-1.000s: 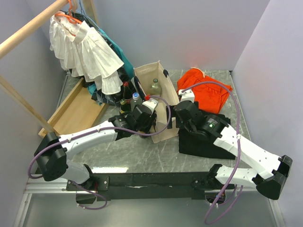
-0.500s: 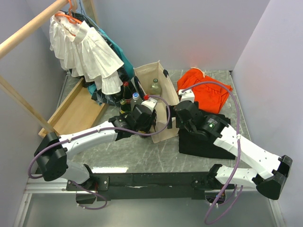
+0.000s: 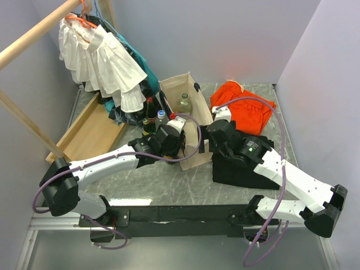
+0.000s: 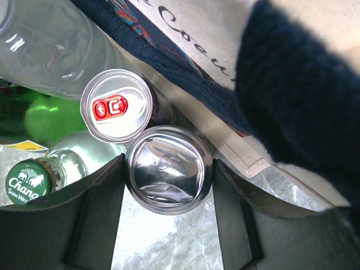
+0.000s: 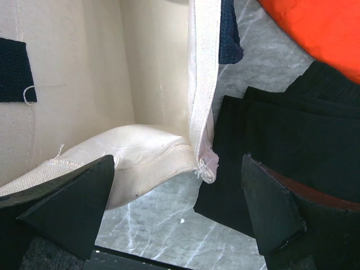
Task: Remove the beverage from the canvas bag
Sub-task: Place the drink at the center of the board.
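Left tool (image 4: 169, 163) clenched on the silver can (image 4: 167, 171), outside the canvas bag (image 3: 179, 89).
In the left wrist view I see the silver can at centre frame over the bench (image 4: 169, 244), the canvas bag's wall at upper right, and a red-tabbed can (image 4: 115, 107) just beside it. The right tool (image 5: 177, 163) stands released, the bag's seam between its fingers.

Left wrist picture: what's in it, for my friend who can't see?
The jaws of the left gripper press both sides of a silver can, seen end-on. Beside it stand a can with a red tab, a green-capped Chang bottle and a clear plastic bottle; the canvas bag fills the upper right.
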Controlling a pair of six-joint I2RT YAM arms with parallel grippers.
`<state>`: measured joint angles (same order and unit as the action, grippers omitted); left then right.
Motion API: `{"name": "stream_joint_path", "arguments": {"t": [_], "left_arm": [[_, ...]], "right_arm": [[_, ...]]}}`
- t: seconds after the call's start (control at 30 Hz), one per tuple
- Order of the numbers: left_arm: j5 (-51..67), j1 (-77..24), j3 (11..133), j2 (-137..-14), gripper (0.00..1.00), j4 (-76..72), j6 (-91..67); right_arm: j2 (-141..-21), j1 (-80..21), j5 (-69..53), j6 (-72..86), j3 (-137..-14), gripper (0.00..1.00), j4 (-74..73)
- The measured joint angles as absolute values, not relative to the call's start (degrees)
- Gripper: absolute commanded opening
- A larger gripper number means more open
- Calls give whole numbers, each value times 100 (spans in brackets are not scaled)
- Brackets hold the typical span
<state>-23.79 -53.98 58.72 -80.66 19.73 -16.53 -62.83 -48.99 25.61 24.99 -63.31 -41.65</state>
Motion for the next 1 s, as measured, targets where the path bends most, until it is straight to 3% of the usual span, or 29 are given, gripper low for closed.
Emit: {"name": "stream_joint_path", "arguments": {"t": [0.37, 0.53, 0.83, 0.9, 0.97, 1.0], "left_arm": [[-2375, -5398, 5872, -8025, 58, 2080, -1730], [-2366, -5398, 5830, -7970, 57, 2099, -1750], [-2362, -5398, 5813, -7933, 64, 2145, -1750], [-2362, -5398, 5813, -7933, 69, 2152, -1750], [-2366, -5398, 5813, -7933, 81, 2158, -1747], [-2370, -5398, 5813, -7933, 81, 2163, -1754]], "right_arm": [[-6296, -4899, 2541, 2499, -6331, 100, -4163], [-6322, -4899, 2528, 2495, -6331, 100, -4163], [-6337, -4899, 2495, 2460, -6333, 100, -4160], [-6337, -4899, 2495, 2458, -6331, 100, -4160], [-6337, -4899, 2495, 2460, -6333, 100, -4160], [-6337, -4899, 2495, 2458, -6331, 100, -4160]]}}
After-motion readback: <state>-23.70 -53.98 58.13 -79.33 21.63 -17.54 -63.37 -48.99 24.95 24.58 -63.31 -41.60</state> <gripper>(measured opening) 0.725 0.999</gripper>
